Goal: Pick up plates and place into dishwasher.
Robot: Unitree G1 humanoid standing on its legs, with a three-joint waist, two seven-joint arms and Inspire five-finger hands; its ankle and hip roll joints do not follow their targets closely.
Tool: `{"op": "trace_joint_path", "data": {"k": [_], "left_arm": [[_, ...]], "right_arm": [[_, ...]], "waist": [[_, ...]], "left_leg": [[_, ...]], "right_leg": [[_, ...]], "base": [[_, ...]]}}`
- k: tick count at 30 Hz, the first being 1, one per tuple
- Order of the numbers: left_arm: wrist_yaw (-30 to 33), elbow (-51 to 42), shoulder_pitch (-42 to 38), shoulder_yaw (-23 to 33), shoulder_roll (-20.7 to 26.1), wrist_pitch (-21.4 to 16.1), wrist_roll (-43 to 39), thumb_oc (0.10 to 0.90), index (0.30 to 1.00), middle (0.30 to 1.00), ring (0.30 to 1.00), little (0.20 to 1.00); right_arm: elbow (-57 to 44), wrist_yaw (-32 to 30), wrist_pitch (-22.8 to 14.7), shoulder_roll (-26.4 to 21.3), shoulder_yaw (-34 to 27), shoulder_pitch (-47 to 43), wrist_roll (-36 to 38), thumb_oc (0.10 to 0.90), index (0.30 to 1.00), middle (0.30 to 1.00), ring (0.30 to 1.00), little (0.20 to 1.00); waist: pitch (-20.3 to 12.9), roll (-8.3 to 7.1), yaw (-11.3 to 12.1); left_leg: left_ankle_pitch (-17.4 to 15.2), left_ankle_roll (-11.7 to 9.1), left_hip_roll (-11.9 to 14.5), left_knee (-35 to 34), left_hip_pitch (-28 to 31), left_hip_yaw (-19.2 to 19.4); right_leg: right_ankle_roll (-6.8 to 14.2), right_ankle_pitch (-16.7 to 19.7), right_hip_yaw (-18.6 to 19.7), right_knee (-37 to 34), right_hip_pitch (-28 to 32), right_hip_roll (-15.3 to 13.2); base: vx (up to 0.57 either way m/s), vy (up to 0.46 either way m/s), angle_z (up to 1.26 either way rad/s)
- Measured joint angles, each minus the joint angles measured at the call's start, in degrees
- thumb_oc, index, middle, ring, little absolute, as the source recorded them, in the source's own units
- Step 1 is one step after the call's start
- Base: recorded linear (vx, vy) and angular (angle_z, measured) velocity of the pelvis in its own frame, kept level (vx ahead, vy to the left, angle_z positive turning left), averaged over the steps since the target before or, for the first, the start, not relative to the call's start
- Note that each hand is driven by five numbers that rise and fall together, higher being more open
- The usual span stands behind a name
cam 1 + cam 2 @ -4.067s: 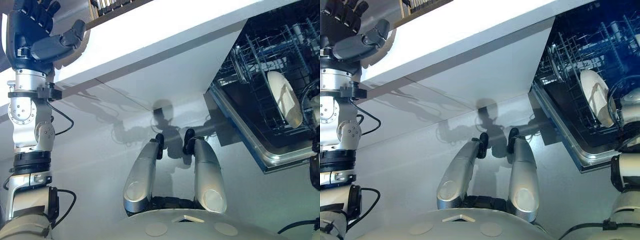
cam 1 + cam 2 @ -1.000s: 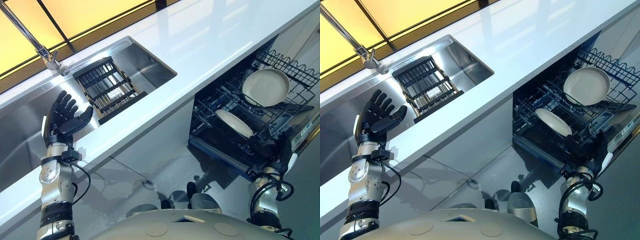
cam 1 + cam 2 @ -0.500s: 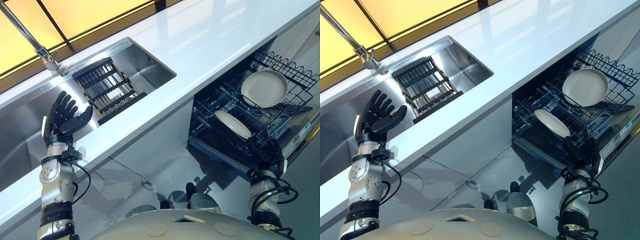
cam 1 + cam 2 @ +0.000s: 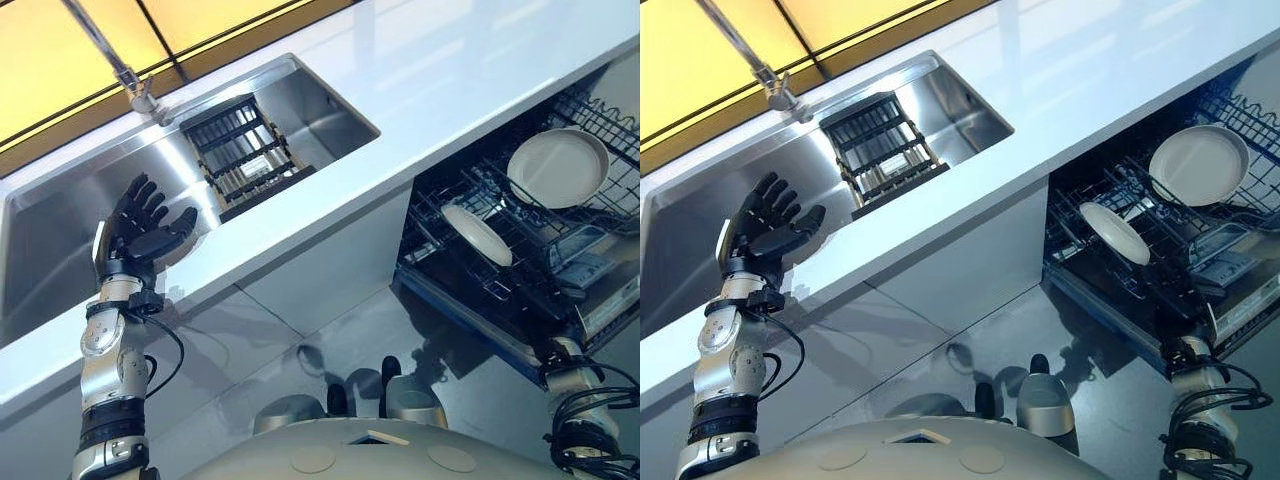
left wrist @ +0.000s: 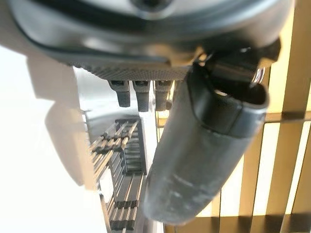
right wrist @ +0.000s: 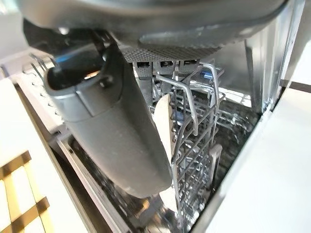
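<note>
Two white plates stand in the open dishwasher's lower rack point(image 4: 590, 115): a round one point(image 4: 557, 167) facing me and a second one point(image 4: 478, 235) tilted nearer the front. My right hand point(image 6: 114, 124) is at the rack's front, open, its straight fingers point(image 6: 167, 68) reaching among the wires. A plate point(image 6: 164, 124) stands edge-on just past its thumb, and I cannot tell whether they touch. My left hand point(image 4: 140, 235) is raised, open and holding nothing, over the front edge of the sink point(image 4: 50, 230).
A black dish rack point(image 4: 245, 155) sits in the steel sink below a tall faucet point(image 4: 125, 75). The white counter point(image 4: 450, 70) runs above the dishwasher. The dishwasher's lowered door point(image 4: 470, 320) juts out over the glossy floor.
The camera has risen from the floor to the counter and shifted a little. My right arm has drawn slightly back from the rack's front. The left hand stays raised.
</note>
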Motion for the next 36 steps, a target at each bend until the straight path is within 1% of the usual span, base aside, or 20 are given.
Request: {"op": "trace_joint_path", "data": {"k": [2, 5, 7, 8, 9, 10, 11, 13, 15, 17, 18, 21, 23, 27, 30, 31, 33, 34, 35, 36], "left_arm": [[-0.2, 0.0, -0.1, 0.0, 1.5, 0.4, -0.9, 0.800, 0.900, 0.900, 0.900, 0.900], [-0.3, 0.5, -0.1, -0.7, 4.7, 0.8, -2.1, 0.800, 0.900, 0.900, 0.900, 0.900], [-1.1, 2.5, -0.1, -1.6, 7.9, 0.8, -4.1, 0.800, 0.900, 0.900, 0.900, 0.900], [-1.5, 4.0, -0.5, -2.3, 9.5, 0.7, -5.3, 0.800, 0.900, 0.900, 0.900, 0.900], [-2.1, 5.3, -1.1, -2.5, 10.3, 0.7, -6.4, 0.800, 0.900, 0.900, 0.900, 0.900], [-2.7, 6.4, -1.7, -2.7, 11.4, 0.2, -7.7, 0.800, 0.900, 0.900, 0.900, 0.900], [-3.3, 6.9, -1.9, -2.7, 12.4, -0.2, -8.9, 0.800, 0.900, 0.900, 0.900, 0.900], [-3.5, 7.4, -2.4, -2.6, 13.3, -1.2, -10.0, 0.800, 0.900, 0.900, 0.900, 0.900], [-3.8, 7.3, -2.0, -2.6, 13.1, -2.1, -10.2, 0.800, 0.900, 0.900, 0.900, 0.900], [-3.7, 6.8, -1.8, -1.8, 12.0, -2.3, -10.1, 0.800, 0.900, 0.900, 0.900, 0.900], [-3.1, 6.1, -1.8, -0.7, 9.8, -2.8, -9.5, 0.800, 0.900, 0.900, 0.900, 0.900], [-2.4, 2.8, -1.0, 1.1, 4.6, -3.6, -8.2, 0.800, 0.900, 0.900, 0.900, 0.900], [-2.3, -0.7, 0.1, 2.6, 1.4, -4.0, -5.7, 0.800, 0.900, 0.900, 0.900, 0.900], [-3.0, -4.7, 4.6, 4.8, -1.0, -5.4, -3.1, 0.800, 0.900, 0.900, 0.900, 0.900], [-3.5, -4.4, 5.2, 6.3, -1.6, -7.0, -2.1, 0.800, 0.900, 0.900, 0.900, 0.900], [-3.9, -4.4, 5.4, 7.2, -1.8, -7.4, -2.1, 0.800, 0.900, 0.900, 0.900, 0.900], [-3.9, -4.2, 5.4, 8.5, -1.9, -8.0, -2.1, 0.800, 0.900, 0.900, 0.900, 0.900], [-4.0, -3.7, 5.4, 9.2, -1.9, -8.9, -2.2, 0.800, 0.900, 0.900, 0.900, 0.900], [-4.1, -3.4, 5.4, 10.0, -1.9, -9.5, -2.2, 0.800, 0.900, 0.900, 0.900, 0.900], [-4.1, -3.4, 5.4, 10.7, -1.8, -9.8, -2.2, 0.800, 0.900, 0.900, 0.900, 0.900]], "right_arm": [[-0.4, 0.0, 3.1, -1.8, 0.6, -1.2, 2.3, 0.800, 0.900, 0.900, 0.900, 0.900], [-0.4, -0.8, 5.4, -3.6, 4.1, -4.2, 8.0, 0.800, 0.900, 0.900, 0.900, 0.900], [-0.4, -4.0, 5.9, -4.9, 9.7, -8.9, 12.8, 0.800, 0.900, 0.900, 0.900, 0.900], [-0.4, -7.2, 5.3, -5.6, 13.6, -11.9, 13.9, 0.800, 0.900, 0.900, 0.900, 0.900], [0.0, -9.9, 4.2, -5.8, 15.5, -13.9, 14.8, 0.800, 0.900, 0.900, 0.900, 0.900], [0.1, -13.5, 1.9, -5.8, 17.8, -14.8, 16.2, 0.800, 0.900, 0.900, 0.900, 0.900], [0.1, -15.2, -1.0, -5.3, 18.4, -14.9, 17.5, 0.800, 0.900, 0.900, 0.900, 0.900], [-0.2, -16.2, -6.9, -2.6, 18.3, -14.9, 17.5, 0.800, 0.900, 0.900, 0.900, 0.900], [-1.8, -20.0, -11.0, 0.5, 17.7, -14.9, 10.4, 0.800, 0.900, 0.900, 0.900, 0.900], [-3.4, -21.0, -11.3, 1.8, 16.9, -14.9, 5.2, 0.800, 0.900, 0.900, 0.900, 0.900], [-4.8, -21.0, -11.0, 3.0, 15.7, -14.5, -0.3, 0.800, 0.900, 0.900, 0.900, 0.900], [-7.5, -21.0, -10.7, 4.2, 14.1, -12.7, -6.1, 0.800, 0.900, 0.900, 0.900, 0.900], [-10.0, -18.2, -9.9, 6.4, 10.4, -9.9, -9.8, 0.800, 0.900, 0.900, 0.900, 0.900], [-11.3, -12.6, -9.8, 7.7, 6.2, -6.8, -15.7, 0.800, 0.900, 0.900, 0.900, 0.900], [-12.5, -10.6, -11.1, 9.3, 3.8, -4.0, -20.2, 0.800, 0.900, 0.900, 0.900, 0.900], [-12.8, -10.5, -11.2, 9.5, 3.3, -3.4, -21.9, 0.800, 0.900, 0.900, 0.900, 0.900], [-12.8, -9.8, -11.2, 9.7, 3.1, -1.7, -23.5, 0.800, 0.900, 0.900, 0.900, 0.900], [-12.7, -9.1, -11.1, 9.8, 3.1, -0.2, -24.6, 0.800, 0.900, 0.900, 0.900, 0.900], [-12.6, -8.5, -10.8, 9.9, 3.1, 1.3, -25.1, 0.800, 0.900, 0.900, 0.900, 0.900], [-12.5, -8.1, -10.8, 10.1, 2.9, 2.7, -25.1, 0.800, 0.900, 0.900, 0.900, 0.900]], "waist": [[0.4, -0.55, 1.3], [0.9, -1.49, 2.9], [1.0, -1.66, 4.3], [1.1, -1.64, 5.2], [1.1, -1.58, 5.8], [1.1, -1.58, 6.4], [1.2, -1.73, 7.2], [1.6, -2.15, 7.4], [2.3, -2.43, 8.0], [3.2, -2.27, 8.3], [3.6, -1.75, 8.3], [4.0, -1.01, 8.3], [4.1, -0.99, 9.2], [4.0, -1.02, 9.0], [4.1, -1.65, 8.1], [4.0, -1.99, 7.9], [3.6, -2.72, 7.6], [3.1, -3.67, 7.2], [2.4, -4.09, 6.8], [1.8, -5.14, 6.4]], "left_leg": [[-0.1, -0.3, 0.0, 0.9, -0.6, -0.9], [0.1, -0.9, 0.3, 1.3, -0.8, -2.3], [0.6, -2.1, 0.7, 1.6, -0.9, -2.9], [0.6, -2.2, 0.8, 1.6, -1.0, -3.6], [0.6, -2.2, 0.8, 1.7, -1.2, -4.2], [0.6, -2.2, 0.9, 1.7, -2.0, -5.4], [0.7, -2.3, 0.9, 1.7, -3.0, -6.3], [0.9, -2.9, 0.9, 3.2, -5.1, -6.9], [0.7, -3.2, 0.4, 5.4, -6.4, -6.6], [0.7, -3.2, -0.1, 6.9, -6.7, -6.4], [0.6, -3.1, -0.1, 7.0, -6.7, -6.4], [0.7, -3.0, -0.1, 7.3, -6.8, -6.3], [0.6, -3.2, 0.0, 6.4, -6.2, -5.3], [0.1, -2.5, 0.2, 4.9, -4.1, -2.2], [-0.2, -2.0, 0.0, 4.4, -3.6, -0.8], [-0.3, -1.9, 0.1, 4.0, -3.4, 0.2], [-0.3, -1.8, 0.4, 2.8, -2.6, 1.4], [-0.3, -1.7, 0.5, 2.4, -2.4, 2.1], [-0.4, -1.6, 0.6, 2.3, -2.4, 2.8], [-0.4, -1.5, 0.7, 1.9, -2.4, 3.4]], "right_leg": [[-0.7, -1.5, -1.3, 2.8, -1.0, -0.6], [-1.6, -2.2, -4.4, 4.0, -1.0, -1.3], [-2.2, -2.6, -6.3, 4.7, -0.9, -1.4], [-2.3, -2.7, -6.7, 4.9, -1.0, -1.4], [-2.4, -2.8, -7.3, 4.9, -1.0, -1.4], [-2.6, -2.9, -8.4, 4.7, -1.4, -1.5], [-2.8, -3.0, -9.6, 4.5, -2.0, -1.7], [-3.7, -3.5, -12.2, 4.6, -2.9, -2.4], [-4.1, -3.7, -12.8, 4.4, -3.0, -2.9], [-3.9, -3.6, -12.7, 4.3, -3.0, -2.8], [-3.9, -3.6, -12.4, 4.3, -3.0, -2.2], [-4.0, -3.7, -11.8, 4.3, -3.0, -1.2], [-4.2, -3.9, -10.3, 4.5, -3.2, -0.3], [-3.8, -3.8, -4.5, 4.7, -3.5, 1.1], [-3.1, -3.2, 2.1, 4.3, -3.9, 2.8], [-2.5, -3.1, 3.6, 3.8, -4.0, 3.4], [-1.9, -2.7, 5.1, 2.7, -3.7, 3.9], [-1.7, -2.4, 5.8, 2.2, -3.7, 4.1], [-1.6, -2.2, 6.4, 1.8, -3.6, 4.3], [-1.2, -1.8, 6.8, 1.2, -3.7, 4.4]], "base": [[0.13, -0.026, 0.26], [0.10, -0.023, 0.23], [0.04, -0.006, 0.09], [0.01, -0.003, 0.09], [-0.01, -0.009, 0.29], [-0.04, -0.017, 0.43], [-0.05, -0.026, 0.52], [-0.04, -0.030, 0.49], [-0.01, -0.016, 0.19], [0.01, -0.013, -0.17], [0.02, -0.008, -0.22], [0.00, 0.019, -0.15], [-0.05, 0.014, -0.31], [-0.11, -0.021, -0.33], [-0.20, -0.031, -0.16], [-0.21, -0.023, -0.30], [-0.17, -0.015, -0.34], [-0.15, -0.026, -0.31], [-0.14, -0.037, -0.31], [-0.16, -0.053, -0.26]]}}
